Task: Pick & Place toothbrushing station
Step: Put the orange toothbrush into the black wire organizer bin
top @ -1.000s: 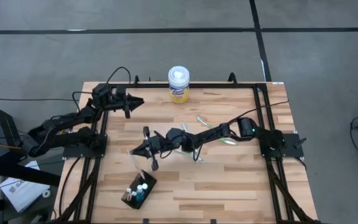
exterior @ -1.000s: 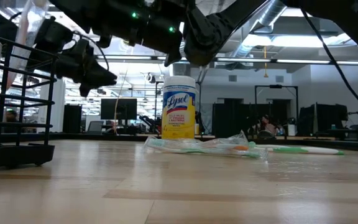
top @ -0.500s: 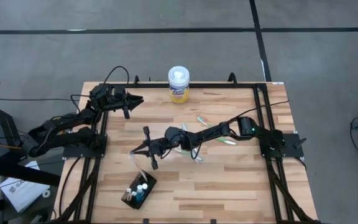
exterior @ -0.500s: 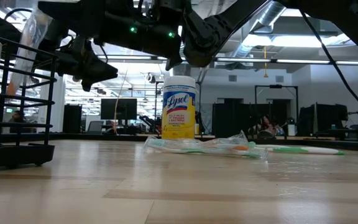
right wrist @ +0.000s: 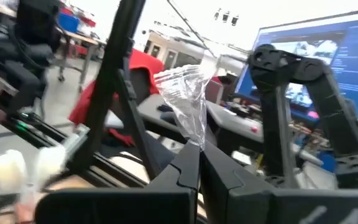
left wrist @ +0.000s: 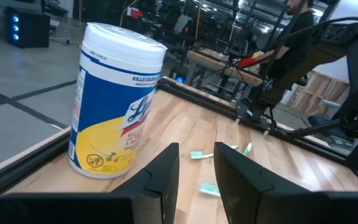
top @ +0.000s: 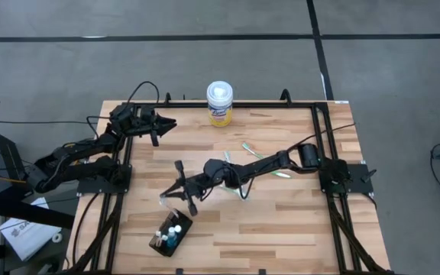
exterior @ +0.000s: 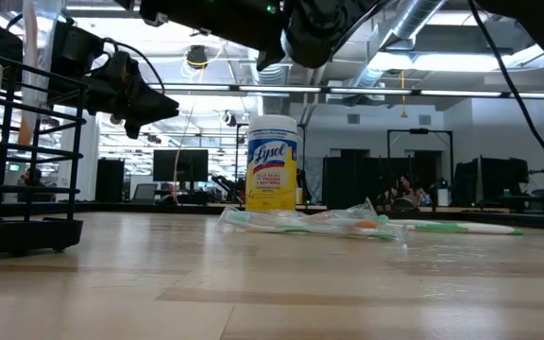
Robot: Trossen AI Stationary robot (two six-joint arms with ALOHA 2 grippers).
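The toothbrushing station (top: 171, 233), a small black holder with little white and blue items standing in its slots, sits near the front edge of the wooden desk (top: 281, 221), toward the left arm's side. In the low view it shows as a black wire frame (exterior: 26, 142) at the picture's left edge, resting flat on the desk.

The right hand (top: 171, 194) reaches far across the desk and hangs above the surface, just behind the station and not touching it. Its fingers (right wrist: 191, 171) are pinched together on a crinkled clear plastic wrapper (right wrist: 188, 93), which stands up out of the closed tips; from above, the wrapper (top: 164, 196) shows as a pale sliver at the hand's tip, pointing toward the station.

The left hand (top: 166, 124) waits at the back left corner of the desk, raised off the surface and well apart from the station. Its fingers (left wrist: 160, 180) stand slightly apart with a narrow gap and nothing between them, aimed toward the Lysol wipes canister (top: 219, 103) that stands upright at the back edge of the desk.

Several toothbrushes (top: 260, 156), some in clear wrapping, lie scattered on the middle of the desk beneath the right arm; in the low view a wrapped toothbrush (exterior: 310, 221) lies flat in front of the canister.

A person (left wrist: 297, 37) in dark clothing stands beyond the desk in the left wrist view.
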